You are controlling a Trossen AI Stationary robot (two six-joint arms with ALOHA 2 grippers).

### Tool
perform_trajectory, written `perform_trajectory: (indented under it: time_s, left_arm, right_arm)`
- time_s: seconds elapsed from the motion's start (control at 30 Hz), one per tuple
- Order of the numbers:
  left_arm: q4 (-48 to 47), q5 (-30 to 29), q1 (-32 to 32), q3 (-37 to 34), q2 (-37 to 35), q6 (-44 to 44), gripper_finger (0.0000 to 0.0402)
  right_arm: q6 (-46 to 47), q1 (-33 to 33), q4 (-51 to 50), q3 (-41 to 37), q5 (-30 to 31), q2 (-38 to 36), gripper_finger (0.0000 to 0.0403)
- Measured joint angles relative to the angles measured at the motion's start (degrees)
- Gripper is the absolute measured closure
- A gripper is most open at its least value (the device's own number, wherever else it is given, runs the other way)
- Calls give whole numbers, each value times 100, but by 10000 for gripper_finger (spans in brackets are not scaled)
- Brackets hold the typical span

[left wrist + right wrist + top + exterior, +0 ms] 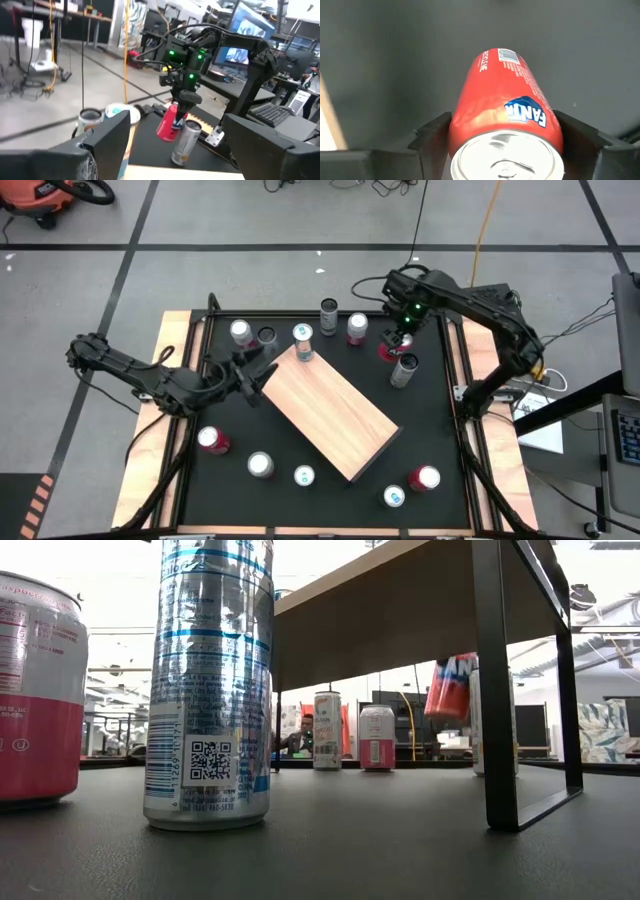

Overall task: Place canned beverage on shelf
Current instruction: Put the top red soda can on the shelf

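Left gripper (pixel 258 377) hovers with jaws apart and empty at the shelf's (pixel 330 412) near corner, while the right gripper (pixel 397 340) clamps a red Fanta can (pixel 506 120), tilted and lifted off the table (pixel 420 430) beyond the shelf's far end. A can already stands on the shelf top, but carrying and placing remain. From the low view its top surface is hidden.

Robotics lab (monitors (pixel 240 50), cables (pixel 486 225))

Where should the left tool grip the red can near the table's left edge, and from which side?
Grip the red can across its round wall near the top, coming straight down. It stands upright with bare table around it, so both fingers fit. The left tool is open beside the shelf; the right tool holds a Fanta can.
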Motion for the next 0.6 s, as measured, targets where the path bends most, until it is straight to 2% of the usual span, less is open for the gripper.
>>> perform_trajectory:
  time_s: [0.13, 0.43, 0.6]
  left_arm:
    - [311, 153, 0, 11, 0, 557, 84]
    - [246, 435, 14, 462, 305, 1515, 84]
    - [38, 713, 164, 858, 700, 1646, 84]
  right_arm:
    - [399, 158, 29, 0, -58, -345, 129]
    - [1414, 566, 497, 7, -602, -901, 129]
    - [1995, 864, 700, 7, -832, -1127, 129]
